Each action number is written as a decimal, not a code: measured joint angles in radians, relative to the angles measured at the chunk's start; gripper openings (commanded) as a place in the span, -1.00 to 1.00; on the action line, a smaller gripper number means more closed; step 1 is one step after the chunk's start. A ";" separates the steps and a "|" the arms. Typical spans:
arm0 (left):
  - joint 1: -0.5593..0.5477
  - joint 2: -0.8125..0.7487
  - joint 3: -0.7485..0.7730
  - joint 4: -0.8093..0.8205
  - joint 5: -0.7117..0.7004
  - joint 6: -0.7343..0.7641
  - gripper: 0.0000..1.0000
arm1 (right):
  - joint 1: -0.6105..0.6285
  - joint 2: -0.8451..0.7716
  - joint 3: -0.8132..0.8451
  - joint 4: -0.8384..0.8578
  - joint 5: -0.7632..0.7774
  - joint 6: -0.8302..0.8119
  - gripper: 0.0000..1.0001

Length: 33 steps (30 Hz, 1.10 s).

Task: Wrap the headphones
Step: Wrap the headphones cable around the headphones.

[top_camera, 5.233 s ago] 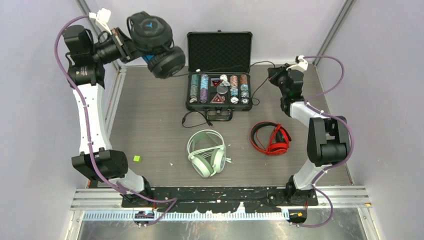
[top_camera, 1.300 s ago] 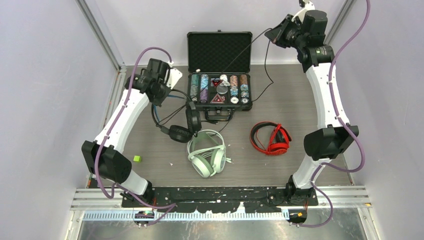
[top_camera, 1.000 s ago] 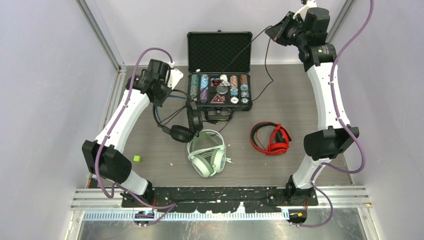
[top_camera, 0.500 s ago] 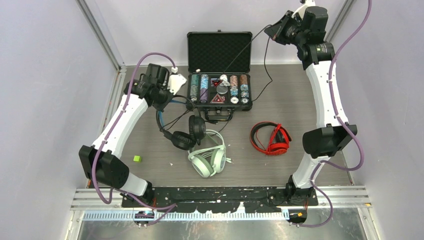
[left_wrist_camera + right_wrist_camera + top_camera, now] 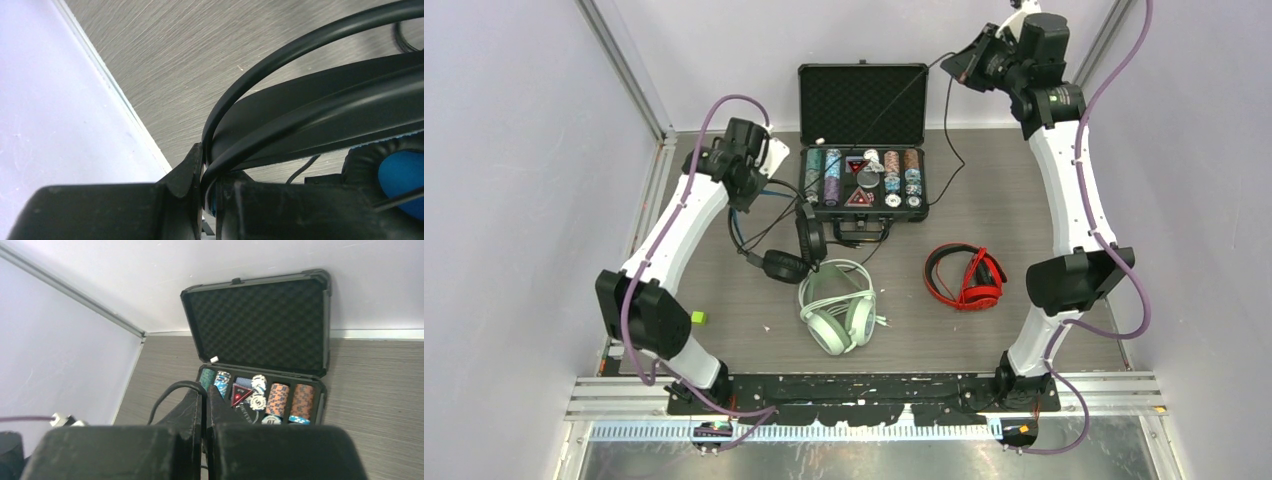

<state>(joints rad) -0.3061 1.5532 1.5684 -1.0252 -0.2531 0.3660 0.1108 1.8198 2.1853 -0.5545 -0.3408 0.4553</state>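
The black headphones [image 5: 796, 250] hang from my left gripper [image 5: 760, 178], which is shut on their blue-lined headband [image 5: 325, 112]. Their ear cups dangle just above the table, left of the case. My right gripper [image 5: 967, 66] is raised high at the back right, shut on the black cable [image 5: 167, 392], which runs down across the case toward the left arm. The mint-green headphones [image 5: 836, 305] lie at front centre, touching the lower black ear cup. The red headphones [image 5: 964, 278] lie to their right.
An open black case [image 5: 862, 100] of poker chips [image 5: 277, 400] sits at the back centre, with a loose strand of cable draped over its right side. A small green cube [image 5: 697, 317] lies near the left arm's base. Walls close in on both sides.
My left gripper has come down and forward, lowering the black ear cups toward the mint pair. The right gripper has risen and moved toward the back, still gripping the cable.
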 measured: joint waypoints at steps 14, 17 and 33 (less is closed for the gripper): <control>0.032 0.214 0.261 -0.166 -0.158 -0.169 -1.00 | 0.108 -0.006 0.068 -0.002 -0.027 0.048 -0.99; 0.033 0.214 0.259 -0.162 -0.141 -0.174 -1.00 | 0.111 -0.004 0.119 -0.011 -0.028 0.064 -0.99; 0.020 0.028 -0.035 -0.002 0.211 -0.005 -1.00 | 0.124 0.103 0.275 0.000 0.017 0.123 -0.99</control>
<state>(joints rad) -0.2863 1.5814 1.5333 -1.0275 -0.0425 0.3611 0.2344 1.9232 2.4607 -0.5549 -0.3241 0.5781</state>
